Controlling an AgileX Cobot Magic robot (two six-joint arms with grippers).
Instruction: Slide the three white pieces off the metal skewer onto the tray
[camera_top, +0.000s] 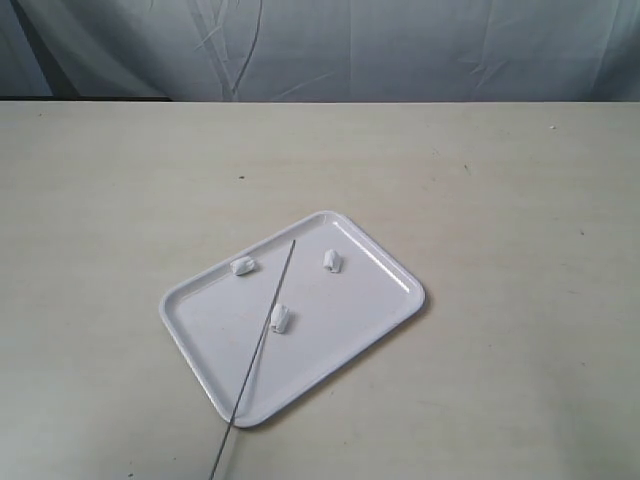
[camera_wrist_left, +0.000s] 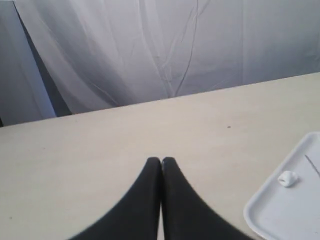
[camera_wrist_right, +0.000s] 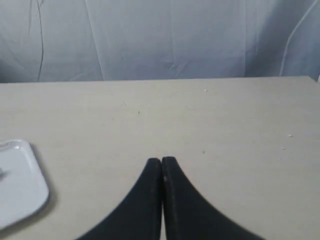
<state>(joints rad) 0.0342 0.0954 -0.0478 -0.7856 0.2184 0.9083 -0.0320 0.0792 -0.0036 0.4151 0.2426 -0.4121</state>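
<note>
The white tray (camera_top: 385, 280) lies on the table, turned at an angle. Three white pieces rest loose on it: one (camera_top: 242, 266) near the far left rim, one (camera_top: 332, 260) toward the far right, one (camera_top: 280, 319) in the middle beside the skewer. The metal skewer (camera_top: 262, 345) lies bare across the tray, its near end sticking out over the front rim onto the table. Neither arm shows in the exterior view. My left gripper (camera_wrist_left: 161, 160) is shut and empty above bare table, with a tray corner (camera_wrist_left: 260, 212) and one piece (camera_wrist_left: 287, 178) off to the side. My right gripper (camera_wrist_right: 161, 160) is shut and empty too.
A pale beige table (camera_top: 500, 180) carries the tray. Grey-white cloth (camera_top: 400, 45) hangs behind the table's far edge. A corner of the tray (camera_wrist_right: 35, 192) shows at the edge of the right wrist view.
</note>
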